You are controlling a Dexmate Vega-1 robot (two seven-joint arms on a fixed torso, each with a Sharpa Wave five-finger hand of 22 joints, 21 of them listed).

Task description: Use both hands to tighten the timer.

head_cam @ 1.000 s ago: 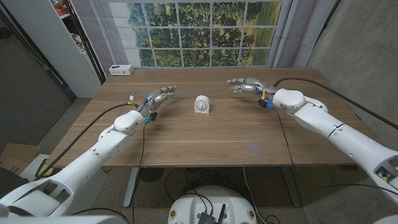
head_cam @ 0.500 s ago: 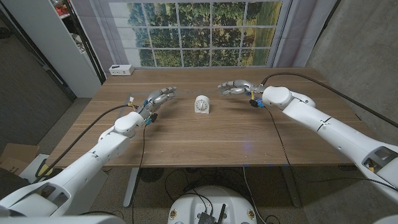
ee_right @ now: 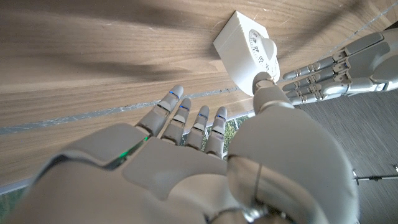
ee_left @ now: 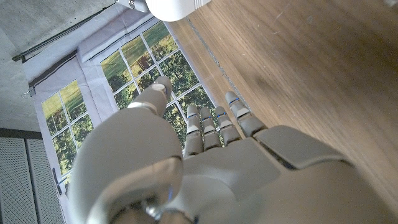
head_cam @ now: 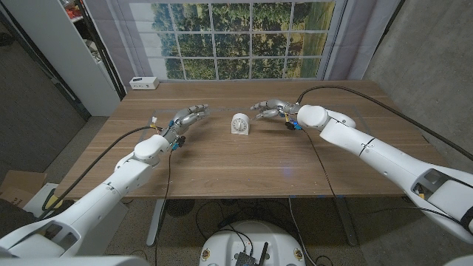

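I am seeing the white timer (head_cam: 239, 124) standing upright on the wooden table (head_cam: 244, 162), between my two hands. My right hand (head_cam: 270, 110) is hovering just beside it with fingers spread, holding nothing. My left hand (head_cam: 186, 117) is waiting well apart, fingers extended and empty.

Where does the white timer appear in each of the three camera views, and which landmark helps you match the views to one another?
Head view: the timer stands mid-table, between the left hand and the right hand.
Left wrist view: a white edge of it shows beyond the fingers.
Right wrist view: it stands on the wood just past the thumb.
Shared landmark: the gridded window, also in the left wrist view.
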